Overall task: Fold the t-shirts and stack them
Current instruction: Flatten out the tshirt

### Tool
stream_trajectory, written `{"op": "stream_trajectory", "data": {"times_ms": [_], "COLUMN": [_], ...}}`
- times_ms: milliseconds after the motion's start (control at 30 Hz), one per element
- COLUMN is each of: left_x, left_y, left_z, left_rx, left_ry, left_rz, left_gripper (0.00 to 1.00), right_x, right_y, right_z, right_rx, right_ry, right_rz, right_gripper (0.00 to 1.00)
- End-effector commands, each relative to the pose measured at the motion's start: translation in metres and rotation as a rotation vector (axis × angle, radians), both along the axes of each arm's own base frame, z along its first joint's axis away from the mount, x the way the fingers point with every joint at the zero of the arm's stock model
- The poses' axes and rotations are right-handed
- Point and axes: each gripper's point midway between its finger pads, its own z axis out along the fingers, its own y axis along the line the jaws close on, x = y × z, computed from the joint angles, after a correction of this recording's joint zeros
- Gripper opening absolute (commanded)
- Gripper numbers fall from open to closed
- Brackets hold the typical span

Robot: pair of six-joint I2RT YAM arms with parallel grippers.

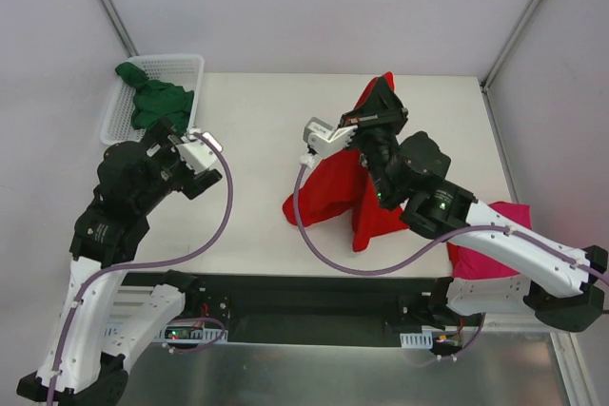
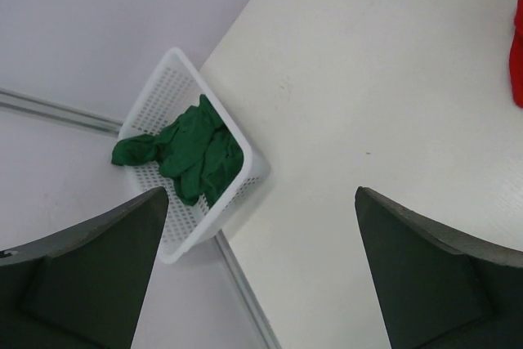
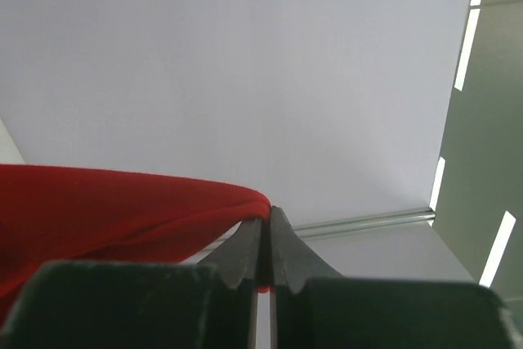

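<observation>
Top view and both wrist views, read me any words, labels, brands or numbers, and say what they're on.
No readable text in any view.
The red t-shirt, green t-shirt and white basket are plain.
The small circuit boards at the bottom of the top view may carry markings, but they are too small to read.
</observation>
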Motion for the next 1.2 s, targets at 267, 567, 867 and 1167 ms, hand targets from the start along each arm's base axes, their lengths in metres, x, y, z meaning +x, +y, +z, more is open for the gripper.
{"op": "stream_trajectory", "data": {"times_ms": [267, 567, 867, 1167], "left_x": [0.064, 0.116, 0.087, 0.065], "left_y": [-0.055, -0.099, -0.161, -0.176], "left_z": [-0.147, -0.154, -0.155, -0.165], "left_rx": [-0.294, -0.577, -0.779, -0.823], "left_ry": [0.643, 0.916, 1.250, 1.390], "left_rz": [0.178, 0.197, -0.080, -0.170], "left_gripper": [0.99, 0.99, 0.99, 0.99], "right_x": [-0.008, -0.028, -0.056, -0.090], "right_y": [-0.015, -0.005, 0.011, -0.003], "right_z": [0.070, 0.155, 0.207, 0.267], "right_rx": [-0.097, -0.084, -0.154, -0.197], "right_ry": [-0.215, -0.498, -0.735, -0.927], "right_rz": [-0.133, -0.134, -0.090, -0.132], "right_gripper": [0.01, 0.01, 0.01, 0.01]}}
